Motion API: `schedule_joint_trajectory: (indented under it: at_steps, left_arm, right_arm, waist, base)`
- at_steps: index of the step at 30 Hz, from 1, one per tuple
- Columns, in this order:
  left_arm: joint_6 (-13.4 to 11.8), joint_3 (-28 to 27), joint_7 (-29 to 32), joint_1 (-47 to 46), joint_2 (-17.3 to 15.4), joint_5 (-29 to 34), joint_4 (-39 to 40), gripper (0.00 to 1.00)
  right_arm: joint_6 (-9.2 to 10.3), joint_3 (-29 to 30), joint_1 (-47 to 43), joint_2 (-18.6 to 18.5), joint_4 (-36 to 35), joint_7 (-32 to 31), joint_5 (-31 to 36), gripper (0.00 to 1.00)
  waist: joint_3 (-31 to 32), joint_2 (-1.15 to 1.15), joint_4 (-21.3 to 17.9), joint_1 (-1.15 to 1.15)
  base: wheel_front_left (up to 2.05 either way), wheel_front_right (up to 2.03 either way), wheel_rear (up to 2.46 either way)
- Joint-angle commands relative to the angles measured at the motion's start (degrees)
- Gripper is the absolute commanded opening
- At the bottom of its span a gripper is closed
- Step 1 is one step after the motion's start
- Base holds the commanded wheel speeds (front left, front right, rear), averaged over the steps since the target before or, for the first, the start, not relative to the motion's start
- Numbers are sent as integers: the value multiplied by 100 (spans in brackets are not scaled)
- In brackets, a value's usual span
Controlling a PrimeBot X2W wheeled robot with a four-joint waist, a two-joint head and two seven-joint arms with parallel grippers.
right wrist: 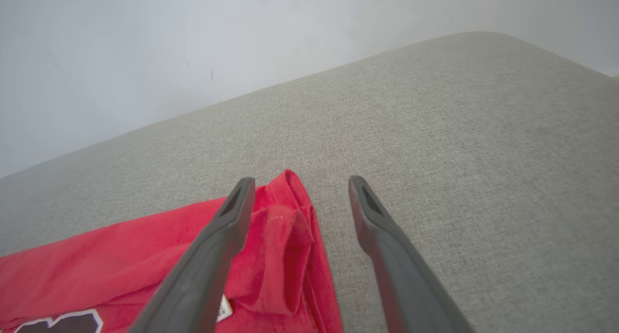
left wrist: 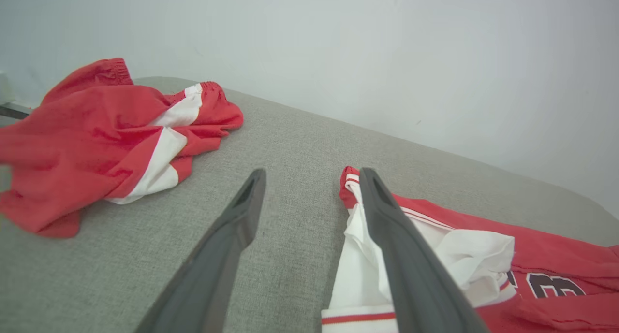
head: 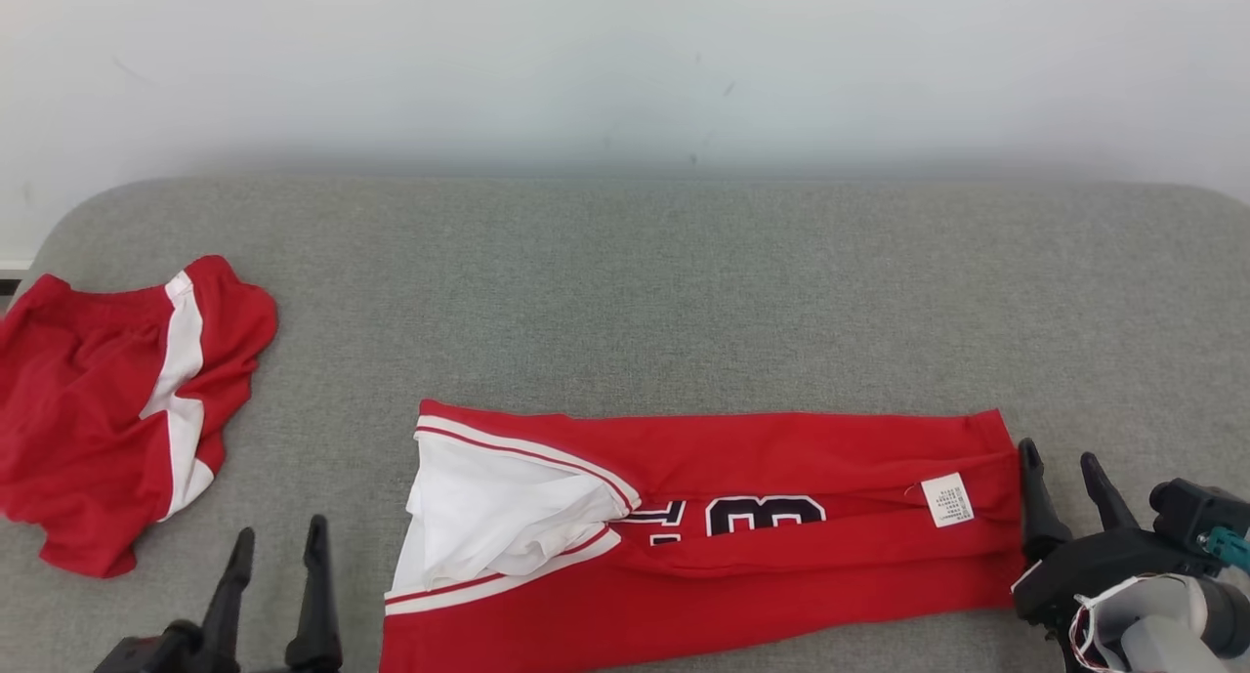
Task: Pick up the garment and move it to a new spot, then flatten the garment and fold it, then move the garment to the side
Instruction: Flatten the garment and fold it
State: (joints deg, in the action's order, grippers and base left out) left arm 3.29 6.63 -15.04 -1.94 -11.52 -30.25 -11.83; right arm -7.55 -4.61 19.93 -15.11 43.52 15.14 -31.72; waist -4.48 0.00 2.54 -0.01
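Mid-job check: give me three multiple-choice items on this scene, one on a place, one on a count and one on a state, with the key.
1. Where do the crumpled shorts lie, relative to the jersey?
A) to the robot's left
B) to its right
C) on top of it

2. How many red garments lie on the grey surface?
A) one
B) two
C) three

3. The right gripper is:
A) shut on the jersey
B) open at the jersey's end
C) shut on the shorts

Key: 1 A, the shorts sit at the head view's left; 2 B, shorts plus jersey; 3 B, its fingers stand apart, gripping nothing.
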Motion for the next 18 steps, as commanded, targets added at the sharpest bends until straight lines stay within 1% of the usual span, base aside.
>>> schedule_joint_trajectory:
  at_steps: [1,3,4,6,12,18]
  left_arm:
    - [16,-198,-4,185,77,275,99,100]
    - [75,-387,-4,266,178,494,161,100]
    - [75,-387,-4,266,178,494,161,100]
    - [133,-528,-4,364,190,746,163,100]
    - [310,-874,-4,499,486,1151,183,100]
    - [407,-968,-4,588,712,1474,106,100]
  right_arm:
    - [14,5,5,-47,141,12,82,100]
    - [14,-20,90,-65,337,10,170,100]
    - [14,-20,90,-65,337,10,170,100]
    - [14,-30,155,-27,542,9,201,100]
    - [14,-70,361,62,1254,5,251,100]
    - [14,-129,584,167,1918,9,247,100]
  waist:
    - [60,0,47,1]
    - [100,0,79,1]
    - [100,0,79,1]
    - [147,0,113,1]
    - [237,0,230,1]
    - [255,0,339,1]
  base:
    - [0,0,0]
    - [0,0,0]
    - [0,0,0]
    - [0,0,0]
    - [0,0,0]
    - [0,0,0]
